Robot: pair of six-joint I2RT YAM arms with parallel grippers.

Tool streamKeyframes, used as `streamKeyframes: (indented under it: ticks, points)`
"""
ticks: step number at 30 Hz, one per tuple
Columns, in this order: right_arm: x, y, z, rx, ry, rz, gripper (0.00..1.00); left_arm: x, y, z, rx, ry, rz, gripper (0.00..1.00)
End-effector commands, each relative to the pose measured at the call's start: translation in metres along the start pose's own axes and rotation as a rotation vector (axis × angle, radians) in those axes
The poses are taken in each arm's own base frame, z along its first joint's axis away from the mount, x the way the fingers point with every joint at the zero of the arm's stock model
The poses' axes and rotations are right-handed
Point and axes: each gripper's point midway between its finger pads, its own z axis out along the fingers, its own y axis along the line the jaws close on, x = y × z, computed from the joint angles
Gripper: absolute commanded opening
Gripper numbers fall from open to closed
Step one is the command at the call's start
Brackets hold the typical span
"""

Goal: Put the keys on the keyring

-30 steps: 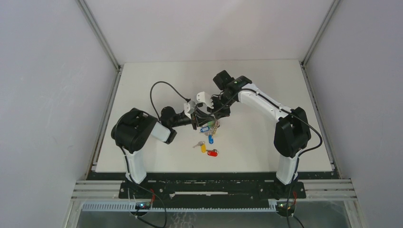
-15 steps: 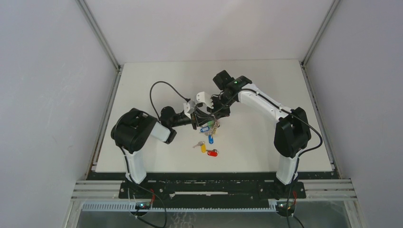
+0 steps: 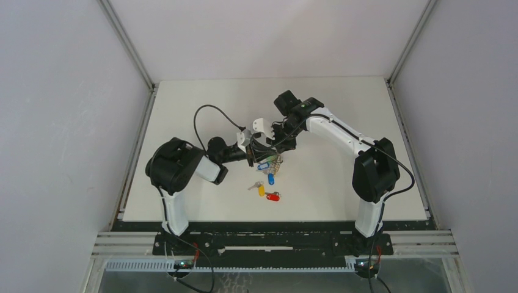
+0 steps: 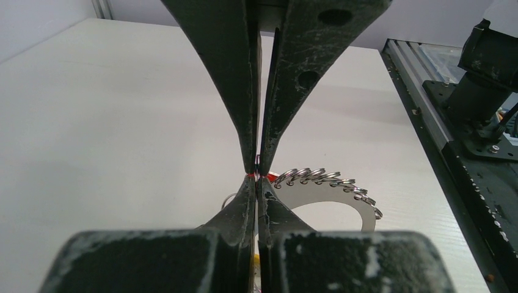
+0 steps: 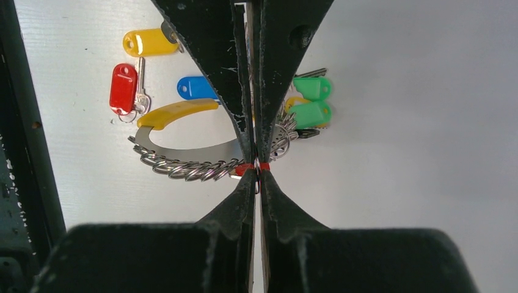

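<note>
Where the two arms meet over the middle of the white worktop (image 3: 195, 97), the keyring (image 5: 183, 149) is found between them, its flat silver arc edged with a row of small rings. The fingers of the right gripper (image 5: 256, 171) are seen closed tip to tip on this arc, at a spot where a little red shows on either side of the tips. From the left wrist view, the fingers of the left gripper (image 4: 258, 165) are likewise seen pressed together, and the ring's arc (image 4: 333, 192) springs out directly from their tips, so a pinch on its end is indicated.

An orange-yellow band (image 5: 177, 113) is curved along the ring, and two green tags (image 5: 311, 101) are bunched at its far side. A blue tag (image 5: 196, 87) is partly hidden behind a finger; its attachment cannot be made out.

Two loose keys are left lying on the worktop nearer the arm bases: the yellow-tagged key (image 5: 149, 41) and the red-tagged key (image 5: 122, 87), close together and clear of the ring.
</note>
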Motion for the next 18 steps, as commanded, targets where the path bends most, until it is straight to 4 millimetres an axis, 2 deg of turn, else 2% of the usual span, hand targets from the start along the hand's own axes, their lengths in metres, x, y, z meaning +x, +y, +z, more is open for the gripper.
streamKeyframes:
  ticks: [1,7,10,12,18]
  points:
    - [-0.042,0.006,-0.019,0.034,-0.124,-0.113,0.00,-0.007,-0.005,0.012,0.045,-0.012,0.003,0.00]
    - [-0.037,0.002,-0.029,0.076,-0.156,-0.077,0.00,-0.011,-0.001,0.007,-0.003,-0.021,0.017,0.00]
    - [-0.034,0.004,-0.040,0.077,-0.232,-0.018,0.14,-0.019,0.001,0.003,-0.028,-0.033,0.035,0.00]
    - [-0.030,0.005,-0.047,0.078,-0.295,0.021,0.21,-0.023,0.001,0.002,-0.036,-0.040,0.047,0.00]
    - [-0.015,0.005,-0.051,0.079,-0.449,0.086,0.27,-0.027,0.002,-0.001,-0.049,-0.047,0.057,0.00]
